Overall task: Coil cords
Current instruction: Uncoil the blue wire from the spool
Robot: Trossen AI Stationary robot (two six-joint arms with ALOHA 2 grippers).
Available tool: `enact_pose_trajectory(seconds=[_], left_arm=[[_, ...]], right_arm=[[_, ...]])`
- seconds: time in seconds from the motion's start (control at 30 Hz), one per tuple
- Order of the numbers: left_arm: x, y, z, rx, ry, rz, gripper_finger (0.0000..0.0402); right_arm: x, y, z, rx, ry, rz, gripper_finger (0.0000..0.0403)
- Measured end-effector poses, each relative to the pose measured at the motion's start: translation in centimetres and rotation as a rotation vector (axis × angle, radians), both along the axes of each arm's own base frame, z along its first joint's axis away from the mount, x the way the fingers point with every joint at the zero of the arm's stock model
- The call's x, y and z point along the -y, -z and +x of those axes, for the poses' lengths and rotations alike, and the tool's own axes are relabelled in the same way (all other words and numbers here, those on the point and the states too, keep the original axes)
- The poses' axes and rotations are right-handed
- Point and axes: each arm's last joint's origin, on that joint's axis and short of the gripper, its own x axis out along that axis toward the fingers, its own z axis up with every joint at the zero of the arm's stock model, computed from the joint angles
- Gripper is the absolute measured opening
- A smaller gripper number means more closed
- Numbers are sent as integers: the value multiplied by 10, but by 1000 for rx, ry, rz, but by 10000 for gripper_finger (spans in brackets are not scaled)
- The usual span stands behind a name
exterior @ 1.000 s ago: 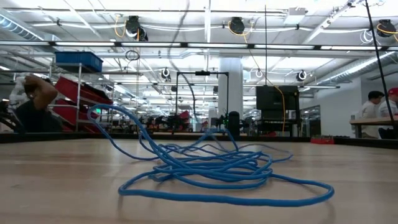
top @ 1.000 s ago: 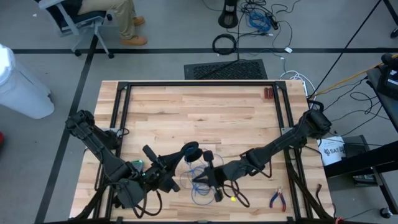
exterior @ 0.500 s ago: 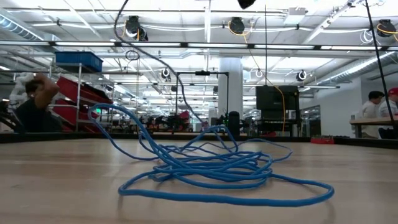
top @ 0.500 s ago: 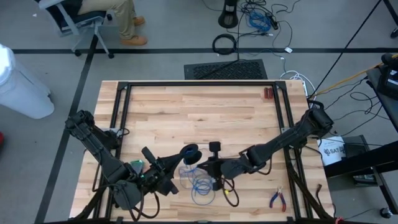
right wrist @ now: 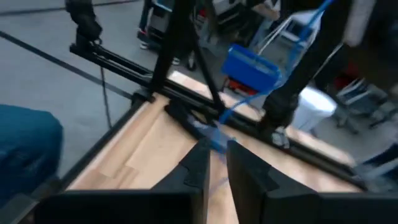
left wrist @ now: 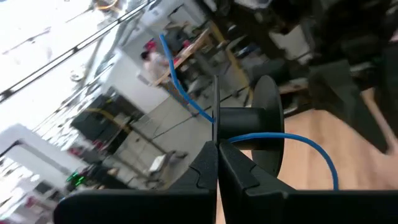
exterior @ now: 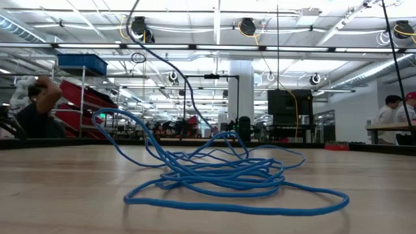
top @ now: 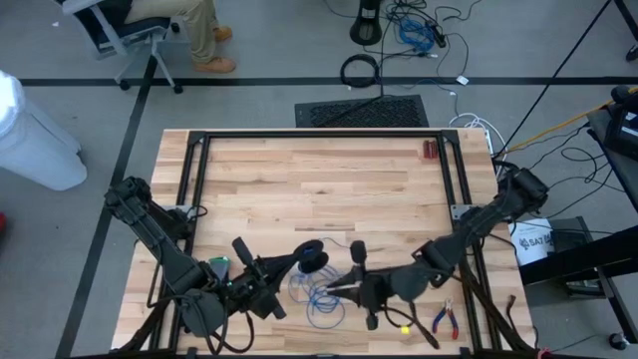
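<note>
A thin blue cord [top: 317,296] lies in a loose tangled pile [exterior: 221,179] on the wooden table near its front edge. One strand rises from the pile to a black spool [top: 312,257], which my left gripper [top: 295,262] holds above the table, shut. In the left wrist view the cord [left wrist: 292,140] wraps the spool's hub [left wrist: 245,118]. My right gripper [top: 334,286] hovers just right of the pile, fingers slightly apart [right wrist: 217,165], and a blurred stretch of cord [right wrist: 219,140] runs into the gap between them. My left gripper pinches the rim of one spool flange [left wrist: 216,130] between its two fingers, coming level from the table's near left. The spool is lifted clear of the table, its hub lying across the fingers. Whether my right gripper's fingers touch the cord I cannot tell.
Red-handled pliers [top: 445,319] lie near the front right corner, and a small red object [top: 430,150] at the far right. A black frame rail [top: 319,134] rings the tabletop. People show in the room behind [exterior: 36,107].
My right gripper has drawn back toward the table's right edge, away from the spool, and has risen a little. The strand that rises from the pile has swung sideways. The pile has kept its place, and so has my left gripper with the spool.
</note>
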Motion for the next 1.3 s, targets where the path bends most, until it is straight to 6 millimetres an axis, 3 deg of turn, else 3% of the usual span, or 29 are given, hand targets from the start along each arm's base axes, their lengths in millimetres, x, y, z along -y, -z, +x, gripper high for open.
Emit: enact_pose_trajectory(seconds=[0.27,0.4,0.67,1.3], left_arm=[[0,0,0,-6,7,5,2],[-1,1,3,-16,65,4,2],[1,2,8,-29,232,-11,2],[-6,1,19,-29,397,-58,2]], right_arm=[[-9,-18,-28,66,182,-50,73],[-7,-31,-40,87,175,-10,79],[-6,-48,-57,127,123,-91,92],[-9,-55,-56,196,104,-143,109]])
